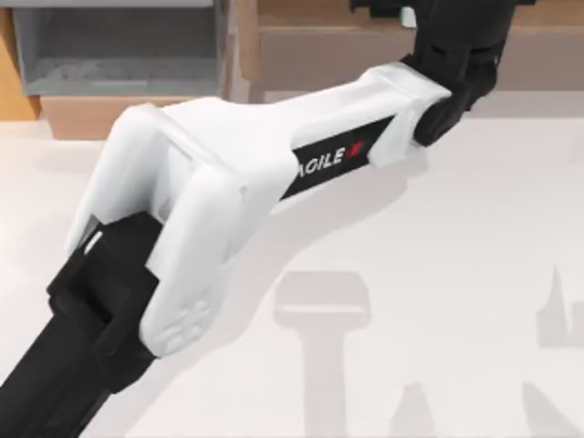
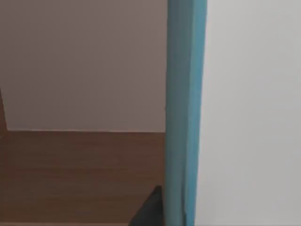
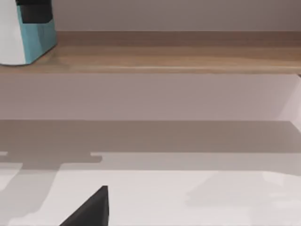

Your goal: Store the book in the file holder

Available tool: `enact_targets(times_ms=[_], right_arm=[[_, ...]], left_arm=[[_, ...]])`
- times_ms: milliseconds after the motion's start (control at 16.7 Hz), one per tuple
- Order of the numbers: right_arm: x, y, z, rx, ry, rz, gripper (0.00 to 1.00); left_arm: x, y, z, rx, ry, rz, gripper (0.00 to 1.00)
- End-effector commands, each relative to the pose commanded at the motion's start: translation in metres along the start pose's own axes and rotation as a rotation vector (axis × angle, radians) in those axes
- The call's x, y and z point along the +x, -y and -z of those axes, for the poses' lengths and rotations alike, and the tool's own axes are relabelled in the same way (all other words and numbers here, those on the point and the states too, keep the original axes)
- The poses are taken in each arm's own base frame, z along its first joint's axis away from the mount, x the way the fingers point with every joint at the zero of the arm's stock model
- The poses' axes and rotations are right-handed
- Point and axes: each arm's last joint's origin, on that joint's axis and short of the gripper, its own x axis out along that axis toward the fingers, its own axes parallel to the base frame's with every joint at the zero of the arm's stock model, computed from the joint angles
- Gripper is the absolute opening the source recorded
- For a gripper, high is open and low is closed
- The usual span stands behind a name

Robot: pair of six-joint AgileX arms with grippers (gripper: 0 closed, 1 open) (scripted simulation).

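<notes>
The thin teal-blue hardcover book [image 2: 184, 113] stands upright on the long brown wooden shelf [image 3: 178, 59] at the far edge of the table. In the left wrist view its cover runs as a tall vertical band close to the camera, with the white page block beside it; its long axis points straight up. In the right wrist view the book [image 3: 40, 40] appears farther off, with the dark left gripper [image 3: 34, 10] clamped over its top edge, its fingers closed on the book.

The left arm [image 1: 210, 201], white with black segments, reaches diagonally across the top view from the near left corner to the far right, where the wrist meets the shelf. The grey box-like file holder [image 1: 119, 50], with grey walls and a light wood front panel, sits at the far left of the table, well apart from the book. So the book lies to the right of its goal, and my judgement is that the left arm must carry it leftward along the back edge, keeping it upright.

A dark fingertip [image 3: 89, 209] of the right gripper shows near its own camera; whether those fingers are open or closed I cannot tell.

The tabletop [image 1: 438, 237] is pale and smooth, crossed by soft shadows. A plain light wall [image 3: 188, 14] rises behind the shelf.
</notes>
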Motion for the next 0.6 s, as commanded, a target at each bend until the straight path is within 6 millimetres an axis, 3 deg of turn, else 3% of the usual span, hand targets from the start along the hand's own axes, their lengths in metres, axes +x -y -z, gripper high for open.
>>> enact_targets(times_ms=[360,600], right_arm=[[0.0,0.0,0.0,0.0,0.0,0.0,1.0],[0.0,0.0,0.0,0.0,0.0,0.0,1.0]], left_arm=[[0.0,0.0,0.0,0.0,0.0,0.0,0.02],[0.0,0.0,0.0,0.0,0.0,0.0,0.0]])
